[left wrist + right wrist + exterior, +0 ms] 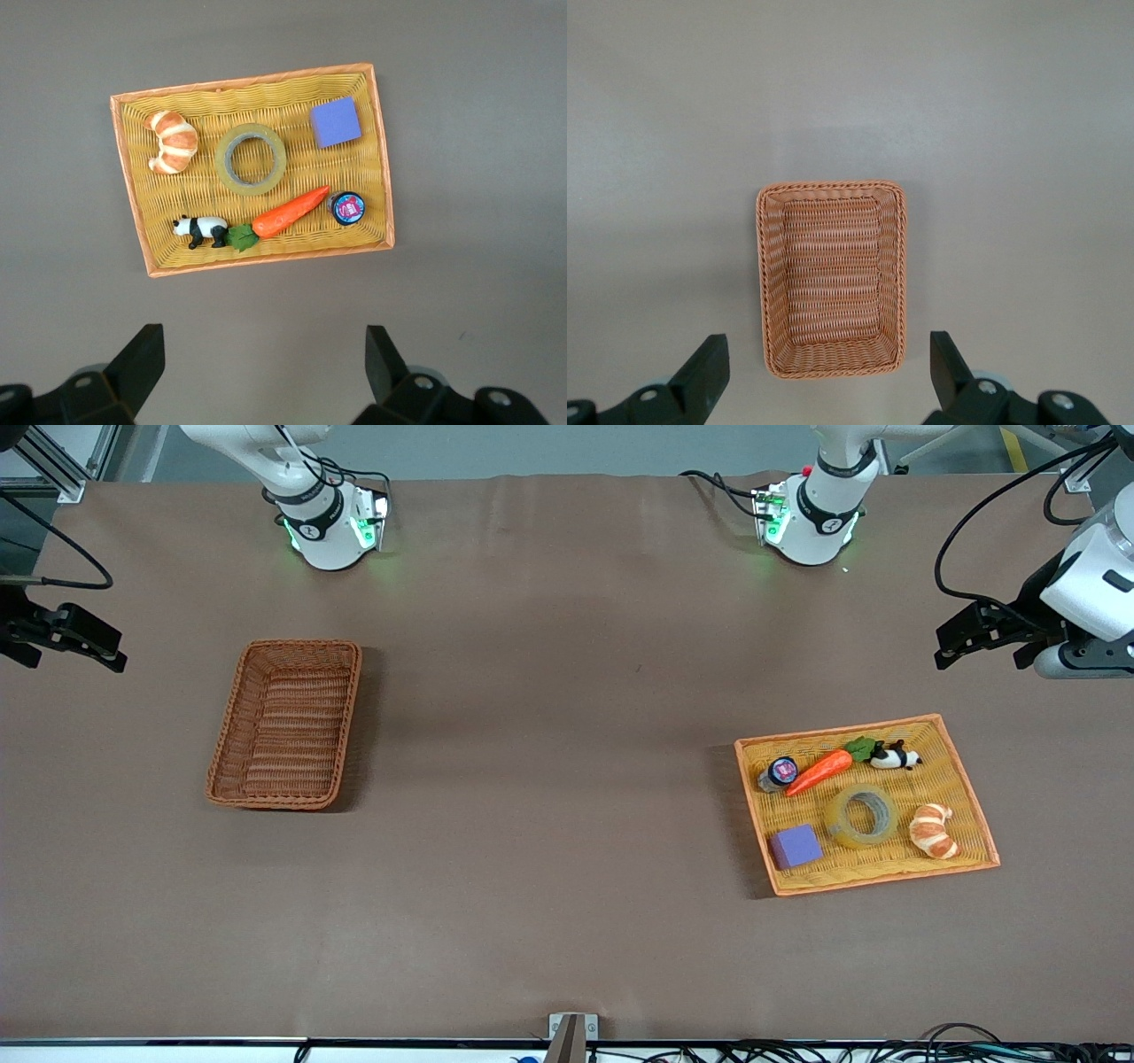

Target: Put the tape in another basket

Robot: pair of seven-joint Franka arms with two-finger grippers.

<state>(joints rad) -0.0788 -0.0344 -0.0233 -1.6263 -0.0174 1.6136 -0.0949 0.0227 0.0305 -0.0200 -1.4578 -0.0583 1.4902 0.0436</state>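
Note:
The tape, a yellowish translucent ring with a grey core, lies flat in the flat orange-rimmed yellow tray at the left arm's end of the table. It also shows in the left wrist view. The reddish-brown wicker basket stands empty at the right arm's end and also shows in the right wrist view. My left gripper is open and empty, high over bare table beside the tray. My right gripper is open and empty, high over bare table beside the basket.
The tray also holds a croissant, a carrot, a panda toy, a purple block and a small round jar, all close around the tape. Brown table lies between basket and tray.

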